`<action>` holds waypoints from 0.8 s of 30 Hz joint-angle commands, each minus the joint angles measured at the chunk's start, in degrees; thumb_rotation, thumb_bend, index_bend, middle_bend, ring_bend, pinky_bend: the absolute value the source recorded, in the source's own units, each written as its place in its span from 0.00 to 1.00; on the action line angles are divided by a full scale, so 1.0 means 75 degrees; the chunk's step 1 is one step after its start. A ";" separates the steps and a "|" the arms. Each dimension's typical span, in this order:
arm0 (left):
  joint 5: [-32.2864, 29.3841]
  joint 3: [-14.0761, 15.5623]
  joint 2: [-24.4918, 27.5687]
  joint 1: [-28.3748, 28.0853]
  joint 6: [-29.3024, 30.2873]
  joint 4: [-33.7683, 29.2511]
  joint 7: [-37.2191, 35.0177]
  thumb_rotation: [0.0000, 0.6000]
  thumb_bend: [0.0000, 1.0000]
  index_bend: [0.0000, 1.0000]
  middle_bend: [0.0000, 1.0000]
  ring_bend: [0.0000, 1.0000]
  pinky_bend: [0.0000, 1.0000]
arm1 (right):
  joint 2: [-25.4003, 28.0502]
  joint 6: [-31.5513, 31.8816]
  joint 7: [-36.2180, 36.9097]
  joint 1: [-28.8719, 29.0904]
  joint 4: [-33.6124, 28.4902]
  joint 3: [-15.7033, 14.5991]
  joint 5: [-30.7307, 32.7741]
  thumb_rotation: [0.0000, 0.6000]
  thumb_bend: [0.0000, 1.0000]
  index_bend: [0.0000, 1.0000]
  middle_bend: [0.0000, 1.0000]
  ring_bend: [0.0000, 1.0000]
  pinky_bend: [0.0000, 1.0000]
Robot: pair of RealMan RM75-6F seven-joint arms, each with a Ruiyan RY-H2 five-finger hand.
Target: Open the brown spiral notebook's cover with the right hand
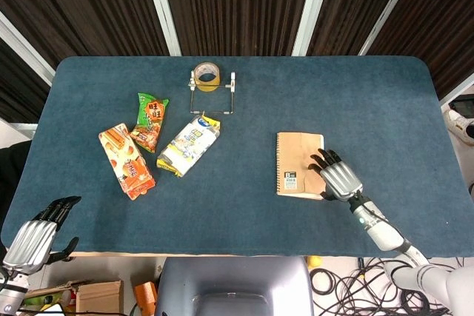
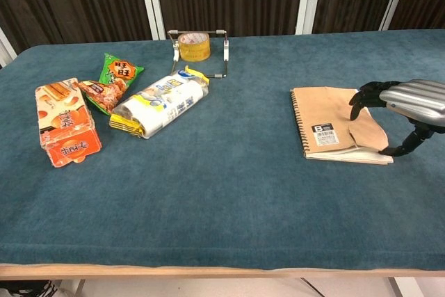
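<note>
The brown spiral notebook lies right of the table's middle, spiral to the left, with a small label on its cover. My right hand is at its free right edge. The fingers lie on top of the cover and the thumb sits low at the edge, pinching it. In the chest view the cover's right edge bows up off the pages. My left hand hangs past the table's near left corner, holding nothing, fingers apart.
An orange snack box, a green snack bag and a white-yellow packet lie at the left. A roll of tape on a wire stand is at the back. The table's near edge runs below my right forearm.
</note>
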 commanded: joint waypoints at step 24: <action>0.0118 0.0040 0.0025 0.0019 0.0037 0.0005 -0.0038 1.00 0.37 0.13 0.13 0.12 0.33 | -0.0470 0.0620 -0.0166 0.0330 0.0588 0.0283 -0.0188 1.00 0.24 0.41 0.26 0.13 0.23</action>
